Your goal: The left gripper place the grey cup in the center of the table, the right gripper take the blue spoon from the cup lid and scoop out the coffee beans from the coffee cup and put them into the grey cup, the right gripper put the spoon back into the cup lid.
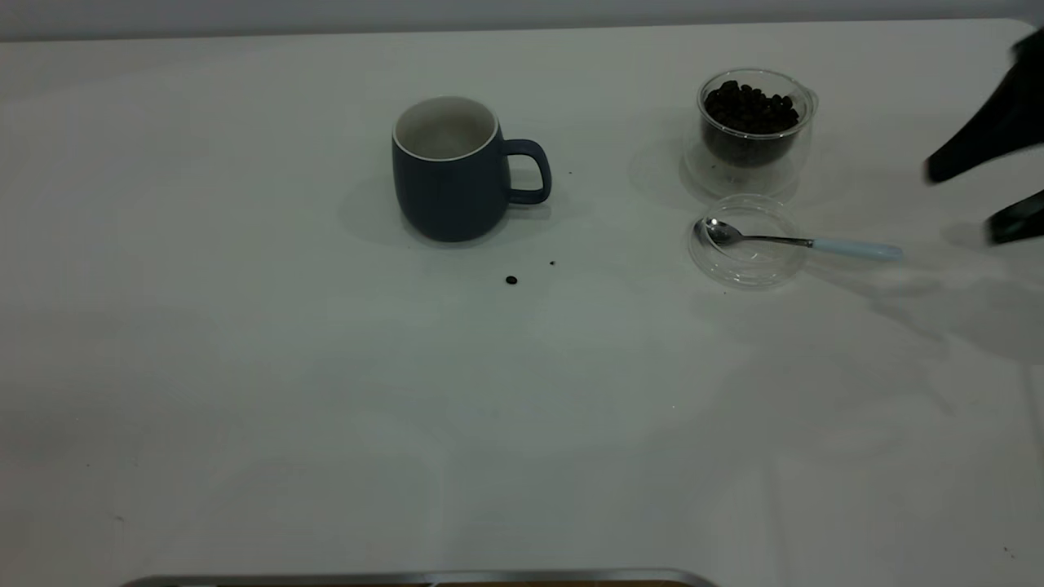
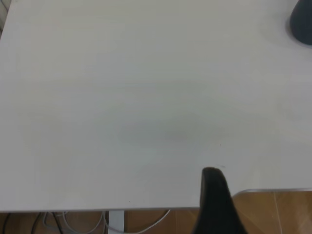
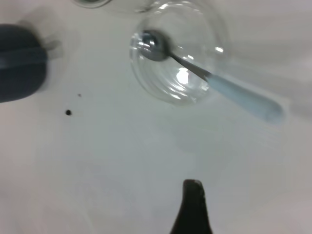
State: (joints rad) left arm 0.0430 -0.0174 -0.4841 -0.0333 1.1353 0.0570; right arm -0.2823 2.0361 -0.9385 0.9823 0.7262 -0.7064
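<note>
Exterior view shows us the right pincer point(image 1: 975, 200) open near the blue spoon point(image 1: 803, 241), a light, slippery thing we judge best pinched at its pale handle overhanging the cup lid point(image 1: 746, 262).

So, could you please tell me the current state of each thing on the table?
Grey cup: upright near the table's middle, interior looks empty.
Coffee cup: upright, holding coffee beans.
Cup lid: flat on the table in front of the coffee cup.
Blue spoon: bowl in the lid, handle sticking out over the rim.
Stray bean: loose on the table.
Right gripper: open, empty, beside the spoon handle.
</note>
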